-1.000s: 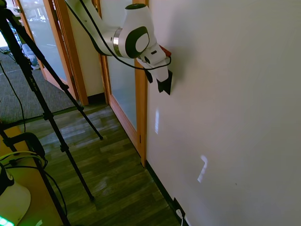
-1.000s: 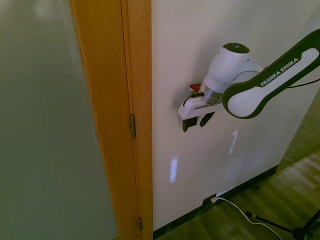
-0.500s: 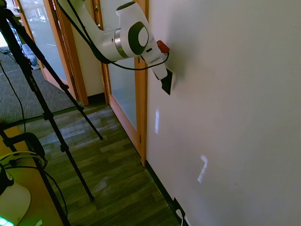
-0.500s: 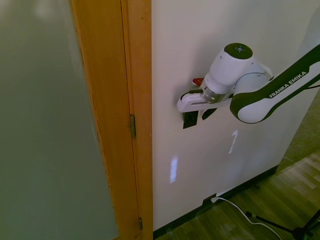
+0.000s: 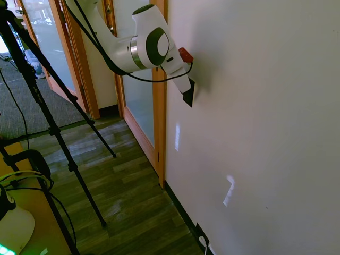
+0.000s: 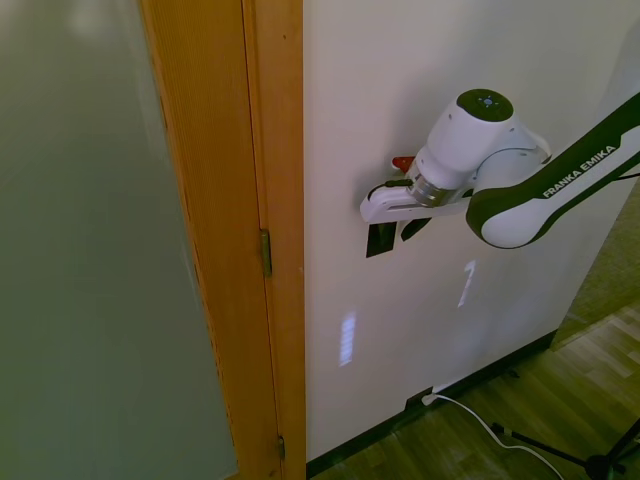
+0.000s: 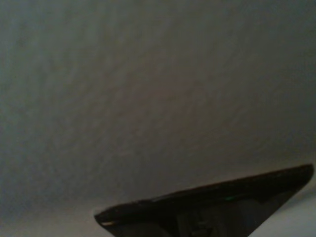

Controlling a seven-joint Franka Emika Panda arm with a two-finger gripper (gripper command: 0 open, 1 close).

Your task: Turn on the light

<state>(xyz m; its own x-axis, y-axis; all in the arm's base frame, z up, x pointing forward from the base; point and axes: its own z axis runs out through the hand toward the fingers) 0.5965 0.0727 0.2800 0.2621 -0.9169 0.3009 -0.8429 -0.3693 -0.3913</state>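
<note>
The switch [image 6: 379,241] is a small black upright plate on the white wall, just right of the wooden door frame. My gripper [image 6: 397,234] is right at it, the hand lying level against the wall above the plate. One dark fingertip [image 6: 415,227] shows to the right of the plate; the other merges with the plate's black. In the first exterior view the gripper [image 5: 187,95] touches the wall, hiding part of the plate. The wrist view shows the plate [image 7: 212,202] as a dark wedge with a tiny green dot. No lamp is in sight.
The wooden door frame [image 6: 262,230] with a frosted glass door stands close to the switch. A black outlet plate [image 5: 200,234] with a white cable sits low on the wall near the wooden floor [image 5: 127,196].
The hand turned and tilted a little, and moved in against the wall at the switch. Over the last half second it shifted only slightly.
</note>
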